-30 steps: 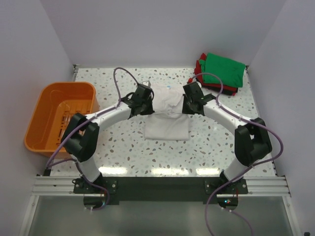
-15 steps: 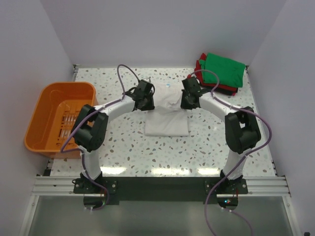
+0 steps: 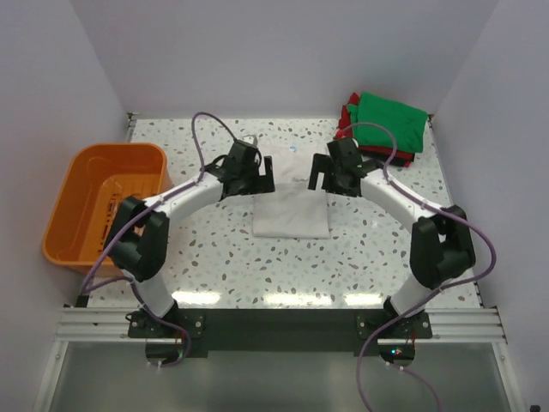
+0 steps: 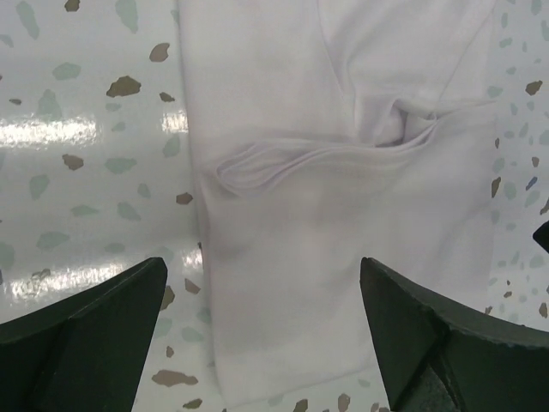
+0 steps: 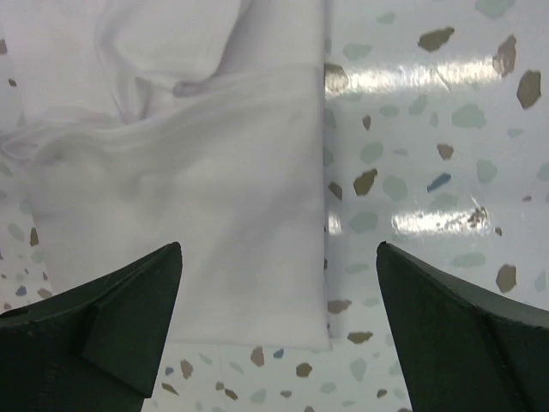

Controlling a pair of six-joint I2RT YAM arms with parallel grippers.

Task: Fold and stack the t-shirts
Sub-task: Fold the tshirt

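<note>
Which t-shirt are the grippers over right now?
The off-white t-shirt, alone mid-table below the left gripper and right gripper; green t-shirt and red t-shirt sit stacked far right.

This is a robotics lab work cell rather than a home. A terrazzo-patterned table (image 3: 214, 257) is boxed in on three sides by plain white walls (image 3: 283, 51). Along its near edge an aluminium rail (image 3: 90, 324) carries a left arm (image 3: 184, 199) and a right arm (image 3: 399, 197), with purple cables (image 3: 206, 114) looping in the open. The table holds laundry: an orange plastic basket (image 3: 64, 215) and a stack of folded t-shirts (image 3: 386, 124) in the far right corner.
</note>
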